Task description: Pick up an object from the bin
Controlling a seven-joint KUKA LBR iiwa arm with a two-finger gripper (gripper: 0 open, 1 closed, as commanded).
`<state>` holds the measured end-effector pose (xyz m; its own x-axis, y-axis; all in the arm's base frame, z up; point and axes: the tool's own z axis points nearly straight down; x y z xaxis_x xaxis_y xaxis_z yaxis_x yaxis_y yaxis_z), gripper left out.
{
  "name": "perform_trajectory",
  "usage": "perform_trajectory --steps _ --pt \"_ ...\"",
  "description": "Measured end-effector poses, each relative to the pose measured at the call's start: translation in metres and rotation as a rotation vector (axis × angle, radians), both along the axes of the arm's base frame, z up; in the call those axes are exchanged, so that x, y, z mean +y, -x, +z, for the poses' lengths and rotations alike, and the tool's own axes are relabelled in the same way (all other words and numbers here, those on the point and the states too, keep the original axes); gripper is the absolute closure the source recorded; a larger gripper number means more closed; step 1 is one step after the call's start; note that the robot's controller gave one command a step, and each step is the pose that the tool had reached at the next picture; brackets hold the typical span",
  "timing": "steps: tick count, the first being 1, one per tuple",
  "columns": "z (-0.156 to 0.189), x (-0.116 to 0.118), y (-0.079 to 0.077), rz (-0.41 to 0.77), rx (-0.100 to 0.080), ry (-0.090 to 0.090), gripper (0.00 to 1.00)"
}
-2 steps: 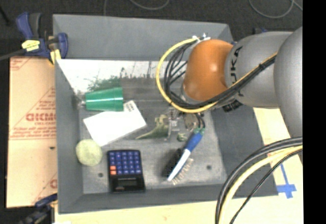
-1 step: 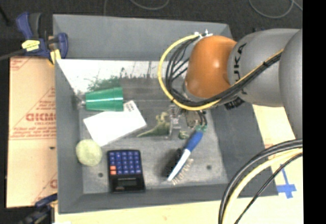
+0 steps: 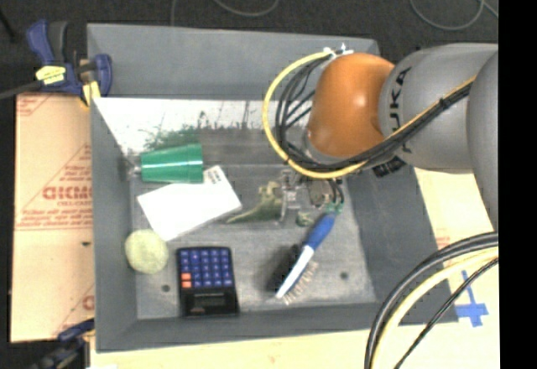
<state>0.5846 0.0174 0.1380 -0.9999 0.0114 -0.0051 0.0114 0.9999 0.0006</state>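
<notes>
Although the gripper (image 3: 290, 194) is down near the floor of the grey bin (image 3: 113, 191), under the arm's orange cover (image 3: 348, 103), we see nothing lifted. We therefore judge the pick as not yet made: the approach looks done, while the closing and the raising are left. We cannot tell from this view whether the gripper is spread or pressed together, since the cover hides much of it, nor whether it pinches anything. It stands at the right end of an olive-green leafy sprig (image 3: 256, 210), touching it or just beside it; we cannot say which. That sprig, lying in the middle of the bin, seems to us the likeliest thing for the pick. Just below the gripper lies a blue-handled brush (image 3: 309, 252), with a black brush (image 3: 281, 269) against it. Farther left are a white card (image 3: 189, 206), a green cup (image 3: 172, 165) on its side, a blue-keyed calculator (image 3: 205, 278) and a yellow-green ball (image 3: 147, 252), all well apart from the gripper.
</notes>
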Motion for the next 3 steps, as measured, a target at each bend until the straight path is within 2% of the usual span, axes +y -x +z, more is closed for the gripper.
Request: perform_trajectory --steps 2,3 --pt "0.023 0.000 0.000 0.000 0.003 0.000 1.00" --pt "0.031 0.000 -0.001 0.000 -0.001 0.000 1.00"
